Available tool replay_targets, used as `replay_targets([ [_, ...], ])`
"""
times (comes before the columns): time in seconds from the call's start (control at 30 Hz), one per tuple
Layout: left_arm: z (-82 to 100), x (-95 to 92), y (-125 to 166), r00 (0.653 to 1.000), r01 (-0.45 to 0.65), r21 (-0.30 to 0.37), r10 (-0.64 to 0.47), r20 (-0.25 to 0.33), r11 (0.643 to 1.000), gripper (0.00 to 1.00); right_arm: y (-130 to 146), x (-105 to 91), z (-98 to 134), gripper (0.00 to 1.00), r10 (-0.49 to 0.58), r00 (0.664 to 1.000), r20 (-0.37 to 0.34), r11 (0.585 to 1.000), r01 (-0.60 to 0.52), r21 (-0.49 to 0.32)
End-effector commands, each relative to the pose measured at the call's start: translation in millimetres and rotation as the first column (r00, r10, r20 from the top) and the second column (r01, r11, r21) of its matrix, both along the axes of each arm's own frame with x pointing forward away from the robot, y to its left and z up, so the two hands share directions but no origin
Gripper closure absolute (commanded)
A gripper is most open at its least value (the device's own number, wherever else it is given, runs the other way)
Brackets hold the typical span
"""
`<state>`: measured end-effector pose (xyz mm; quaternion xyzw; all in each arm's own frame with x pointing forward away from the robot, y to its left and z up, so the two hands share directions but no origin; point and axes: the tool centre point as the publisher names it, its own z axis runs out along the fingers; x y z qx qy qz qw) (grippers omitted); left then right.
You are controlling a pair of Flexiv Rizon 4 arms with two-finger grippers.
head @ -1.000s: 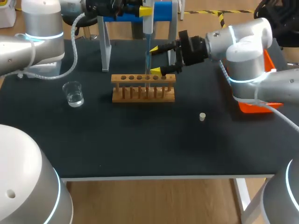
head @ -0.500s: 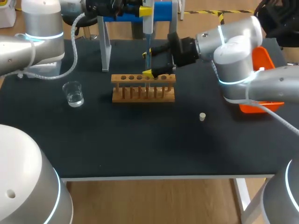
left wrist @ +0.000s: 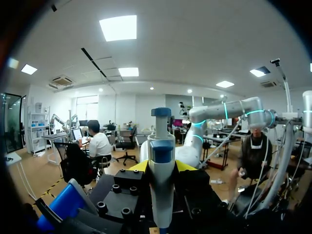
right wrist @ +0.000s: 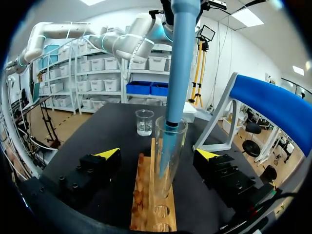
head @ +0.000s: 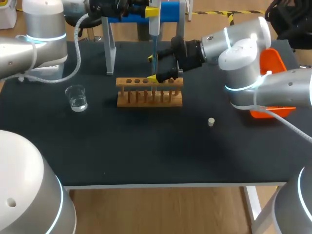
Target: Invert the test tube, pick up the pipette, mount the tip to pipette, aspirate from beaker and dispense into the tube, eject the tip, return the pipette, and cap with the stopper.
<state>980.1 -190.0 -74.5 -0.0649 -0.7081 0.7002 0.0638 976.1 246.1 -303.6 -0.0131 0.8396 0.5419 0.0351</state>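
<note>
Glass tube (right wrist: pixel 170 141) stands upright in wooden rack (right wrist: pixel 141 195); the blue end of the pipette (left wrist: pixel 161 146) dips into its mouth. Left pincer (left wrist: pixel 161 166) clamps pipette from both sides. Right pincer (right wrist: pixel 157 154) gapes wide w/ tube between its fingers, untouched. Beaker (head: pixel 76 97) & stopper (head: pixel 211 122) sit well apart on counter (head: pixel 146 151).

The tabletop (head: pixel 146 151) is matt black. On it the rack (head: pixel 149 99) is bare light wood with visible grain. The beaker (head: pixel 77 99) and test tube (right wrist: pixel 182 146) are clear, shiny glass. The pipette (left wrist: pixel 161 180) is smooth white-and-blue plastic, and its tip (right wrist: pixel 179 73) is smooth blue plastic.
</note>
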Motion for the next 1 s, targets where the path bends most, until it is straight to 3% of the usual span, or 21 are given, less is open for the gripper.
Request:
replay_targets([
  [0.03, 0.6, 0.3, 0.1, 1.000, 0.001, 0.001, -0.001, 0.000, 1.000, 1.00, 4.7, 3.2, -1.7, 0.00, 0.002, 1.000, -0.001, 1.000, -0.002, -0.011],
  [1.0, 0.6, 0.3, 0.1, 1.000, 0.001, 0.001, -0.001, 0.000, 1.000, 1.00, 18.5, 7.8, -7.5, 0.00, 0.005, 1.000, -0.012, 1.000, -0.006, -0.027],
])
